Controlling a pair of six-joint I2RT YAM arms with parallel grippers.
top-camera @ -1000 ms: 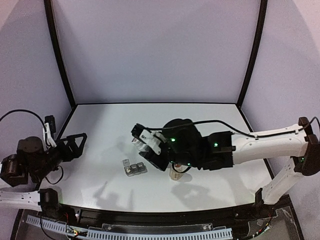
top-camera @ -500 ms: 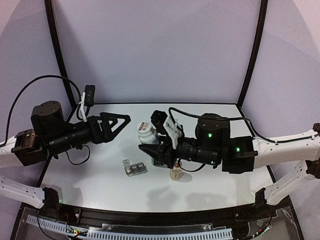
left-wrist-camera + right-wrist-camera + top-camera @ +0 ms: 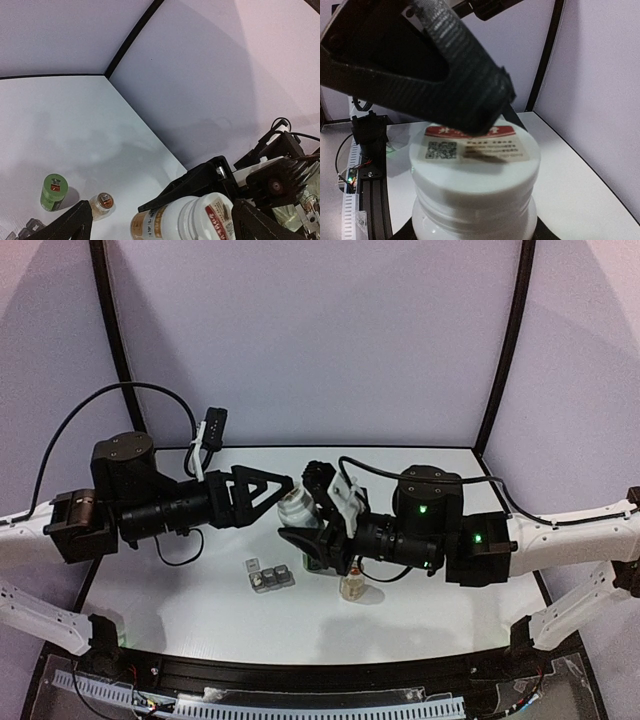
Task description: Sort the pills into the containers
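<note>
Pill box [image 3: 268, 577] sat on the table [image 3: 420, 480] below and left of the raised white bottle [image 3: 292, 506], which the right gripper [image 3: 308, 518] had clamped while the left gripper [image 3: 280, 492], jaws wide apart, hung around its cap, so a clumsy twist could've knocked it loose, spilling pills.

White tabletop [image 3: 180, 610], matte, shadows lying across it. Pale lilac enclosure walls [image 3: 310, 340] behind, black corner posts [image 3: 120, 350] at the joins. Slotted white cable duct [image 3: 330, 707] along near edge.

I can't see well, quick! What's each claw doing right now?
Left claw: open, holding nothing.
Right claw: closed on the white pill bottle.
</note>
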